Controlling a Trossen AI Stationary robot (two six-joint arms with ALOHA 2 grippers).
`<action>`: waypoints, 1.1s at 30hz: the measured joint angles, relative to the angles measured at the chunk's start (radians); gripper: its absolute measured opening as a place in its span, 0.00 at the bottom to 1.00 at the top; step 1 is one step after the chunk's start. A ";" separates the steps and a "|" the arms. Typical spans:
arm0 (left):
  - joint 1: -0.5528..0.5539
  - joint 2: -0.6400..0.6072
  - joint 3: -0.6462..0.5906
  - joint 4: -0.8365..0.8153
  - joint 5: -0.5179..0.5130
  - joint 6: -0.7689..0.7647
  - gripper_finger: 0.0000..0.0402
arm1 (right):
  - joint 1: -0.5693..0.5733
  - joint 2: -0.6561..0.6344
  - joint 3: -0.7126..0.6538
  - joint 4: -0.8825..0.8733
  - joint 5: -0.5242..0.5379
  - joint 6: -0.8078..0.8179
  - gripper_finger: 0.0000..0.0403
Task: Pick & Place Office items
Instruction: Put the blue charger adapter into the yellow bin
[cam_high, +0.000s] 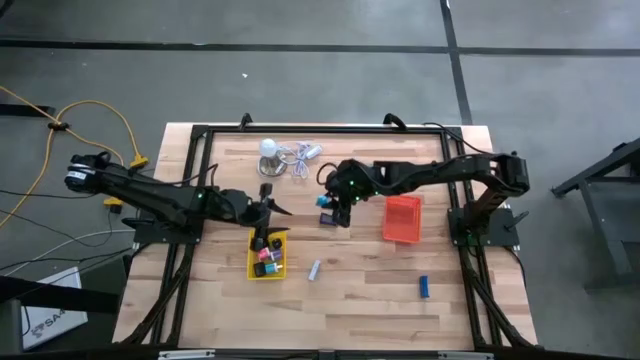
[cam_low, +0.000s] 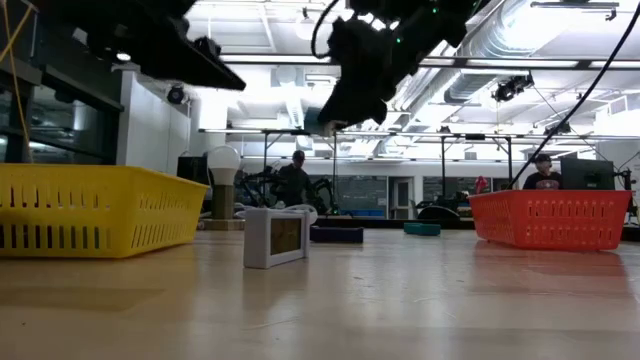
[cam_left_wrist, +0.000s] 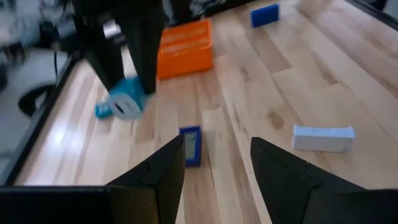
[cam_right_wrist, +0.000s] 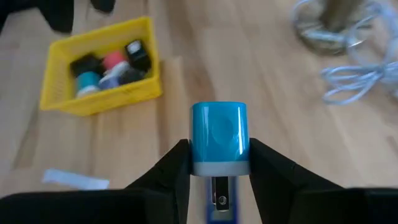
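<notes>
My right gripper (cam_right_wrist: 219, 163) is shut on a light blue office item with a grey end (cam_right_wrist: 219, 137) and holds it above the table's middle (cam_high: 326, 201). A dark blue item (cam_right_wrist: 221, 200) lies on the table right below it. The yellow tray (cam_high: 267, 256) holds several small black, red and teal items (cam_right_wrist: 106, 68). My left gripper (cam_left_wrist: 217, 155) hovers open just beyond the tray's far end (cam_high: 274, 206), nothing between its fingers. A white block (cam_high: 314, 270) and a blue block (cam_high: 423, 287) lie loose on the table. My right gripper pinches the light blue item by two opposite sides, near its grey end (cam_right_wrist: 219, 167), between its two fingers. The fingers slant down from the table's right side. The item is lifted clear of the table (cam_low: 322, 122), its blue end pointing away from the wrist.
The orange tray (cam_high: 402, 218) stands right of my right gripper. A white dome-shaped object (cam_high: 268, 150) with a pale cord (cam_high: 300, 156) sits at the far edge. Bare wood lies along the near edge. People (cam_low: 543, 172) show in the room beyond.
</notes>
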 joint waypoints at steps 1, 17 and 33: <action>-0.009 0.000 0.000 0.010 0.000 0.021 0.44 | 0.013 -0.004 0.000 -0.003 -0.001 0.007 0.30; -0.054 0.000 0.000 0.100 -0.012 0.241 0.44 | 0.139 -0.010 0.000 0.181 -0.171 0.081 0.30; -0.059 0.187 0.000 0.375 -0.013 0.534 0.44 | 0.151 -0.010 0.000 0.252 -0.219 0.099 0.30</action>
